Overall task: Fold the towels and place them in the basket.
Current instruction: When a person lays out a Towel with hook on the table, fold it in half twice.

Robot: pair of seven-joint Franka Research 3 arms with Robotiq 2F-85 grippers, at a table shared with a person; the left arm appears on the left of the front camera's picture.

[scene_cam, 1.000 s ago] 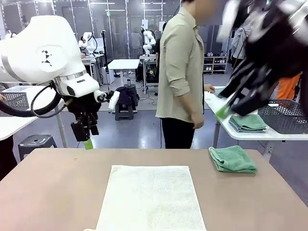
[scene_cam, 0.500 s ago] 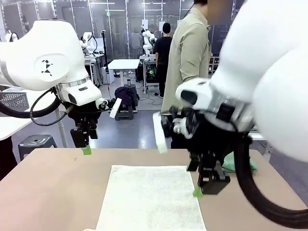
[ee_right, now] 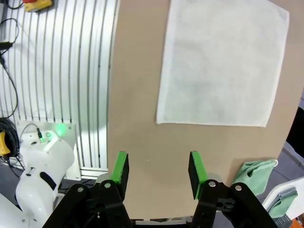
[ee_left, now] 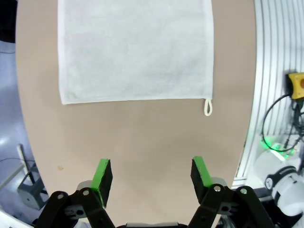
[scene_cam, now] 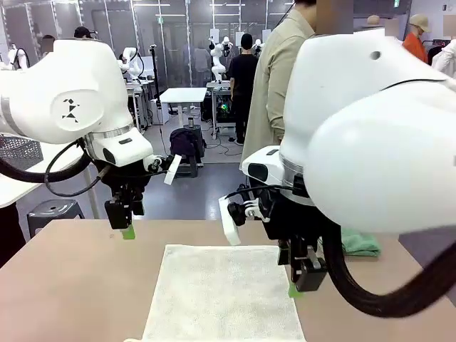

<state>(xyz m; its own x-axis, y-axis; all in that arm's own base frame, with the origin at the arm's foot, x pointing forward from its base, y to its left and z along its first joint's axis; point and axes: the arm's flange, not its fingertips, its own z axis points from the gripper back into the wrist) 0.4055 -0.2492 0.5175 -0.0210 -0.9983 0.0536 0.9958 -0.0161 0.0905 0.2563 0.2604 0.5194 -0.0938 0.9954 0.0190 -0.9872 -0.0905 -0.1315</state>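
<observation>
The cream-white rectangular terry-cloth towel [scene_cam: 221, 292] lies flat on the brown table [scene_cam: 71, 285]. A crumpled mint green terry towel [scene_cam: 360, 244] sits at its 2 o'clock. The left gripper [ee_left: 153, 175] hovers at 10 o'clock and the right gripper [ee_right: 158, 171] at 3 o'clock, both spread and empty.

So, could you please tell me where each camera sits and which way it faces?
Front view: sits between the arms at the robot's edge of the table, looking across at a person. Both arms show, with the left gripper and right gripper on either side of the white towel.
Left wrist view: on the left wrist, looking down at the table and white towel, its own open jaws at the bottom edge.
Right wrist view: on the right wrist, also looking down, its own open jaws at the bottom, with the white towel and green towel beyond.
Shared: all three views show the white towel.
</observation>
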